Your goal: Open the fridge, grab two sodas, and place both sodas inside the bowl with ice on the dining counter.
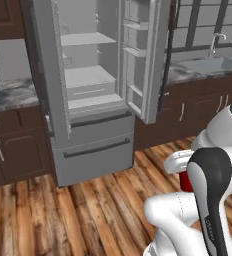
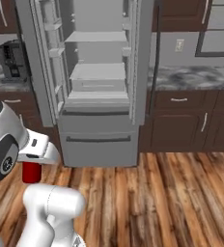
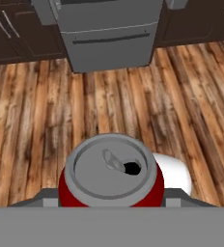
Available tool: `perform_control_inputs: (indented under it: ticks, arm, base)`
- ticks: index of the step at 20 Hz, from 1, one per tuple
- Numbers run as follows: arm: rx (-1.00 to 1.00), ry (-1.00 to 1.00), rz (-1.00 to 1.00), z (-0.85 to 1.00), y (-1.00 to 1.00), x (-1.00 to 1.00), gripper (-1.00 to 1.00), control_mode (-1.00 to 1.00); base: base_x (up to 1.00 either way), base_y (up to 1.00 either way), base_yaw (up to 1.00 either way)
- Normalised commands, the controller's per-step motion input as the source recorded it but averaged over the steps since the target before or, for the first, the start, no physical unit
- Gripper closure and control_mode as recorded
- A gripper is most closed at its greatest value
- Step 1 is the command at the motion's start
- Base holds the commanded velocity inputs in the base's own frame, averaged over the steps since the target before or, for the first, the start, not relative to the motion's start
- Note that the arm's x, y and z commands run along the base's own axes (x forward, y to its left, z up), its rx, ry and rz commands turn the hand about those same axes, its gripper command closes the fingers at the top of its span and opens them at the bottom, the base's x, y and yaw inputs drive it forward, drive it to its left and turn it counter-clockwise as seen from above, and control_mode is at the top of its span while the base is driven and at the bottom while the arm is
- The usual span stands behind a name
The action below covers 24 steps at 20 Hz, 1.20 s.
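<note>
Clearly the gripper point(image 3: 111, 205) clasps the red soda point(image 3: 111, 173) by its sides. It seems light, stiff, probably slippery.

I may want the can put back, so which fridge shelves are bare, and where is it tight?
Both main shelves of the fridge look bare, upper and lower, between the two swung-open doors. The right door's bins are narrow. The gripper is closed on the red soda, low over the wood floor, which is open ahead.
</note>
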Motion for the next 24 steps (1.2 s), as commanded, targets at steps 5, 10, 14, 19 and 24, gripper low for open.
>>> perform_control_inputs:
  ticks: [5,10,14,19,24]
  arm:
    - [0.0,0.0,0.0,0.0,0.0,0.0,1.0,1.0]
    - [0.0,0.0,0.0,0.0,0.0,0.0,1.0,1.0]
    - [0.0,0.0,0.0,0.0,0.0,0.0,1.0,1.0]
    - [0.0,0.0,0.0,0.0,0.0,0.0,1.0,1.0]
    - [0.0,0.0,0.0,0.0,0.0,0.0,1.0,1.0]
  base:
    - [-1.0,-0.11,-0.19]
    - [-1.0,-0.34,-0.11]
    - [-1.0,-0.4,-0.1]
    - [-1.0,-0.46,-0.09]
    - [-1.0,-0.62,-0.07]
